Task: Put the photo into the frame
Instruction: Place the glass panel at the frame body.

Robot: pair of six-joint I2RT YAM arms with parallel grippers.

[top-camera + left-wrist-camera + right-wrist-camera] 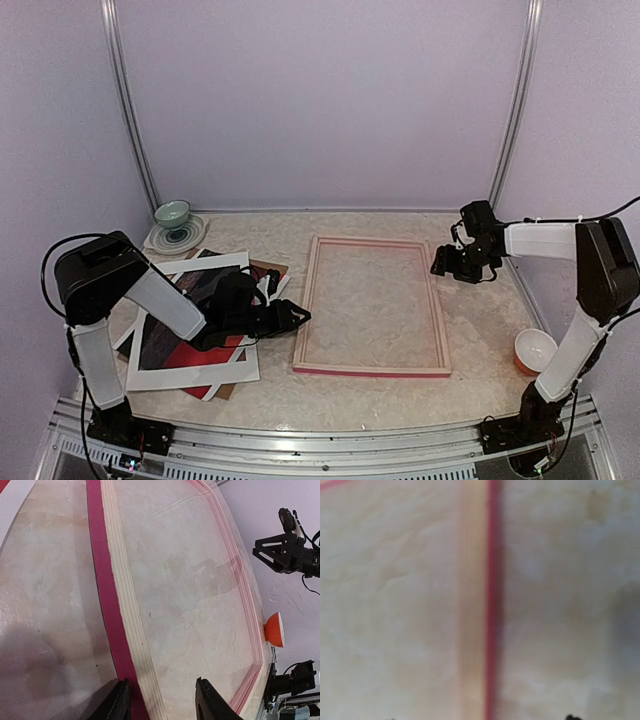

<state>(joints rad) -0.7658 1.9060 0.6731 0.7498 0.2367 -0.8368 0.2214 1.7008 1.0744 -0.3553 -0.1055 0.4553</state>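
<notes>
The frame (pixel 370 305) lies flat mid-table with its pale wood back up and pink showing along its edges. The photo (pixel 195 352), red and dark, lies at the left under a white mat board (pixel 200 378) and is partly hidden by my left arm. My left gripper (pixel 296 318) is low at the frame's left rail. In the left wrist view that rail (pixel 122 625) runs between the open fingers of the gripper (pixel 165 702), untouched. My right gripper (pixel 455 265) hovers open over the right rail (pixel 480 600), which is blurred in the right wrist view.
A green bowl (pixel 172 213) on a plate stands at the back left. An orange and white bowl (pixel 535 350) sits at the front right, near the right arm. A second white mat (pixel 215 265) and a brown board (pixel 272 270) lie in the left pile.
</notes>
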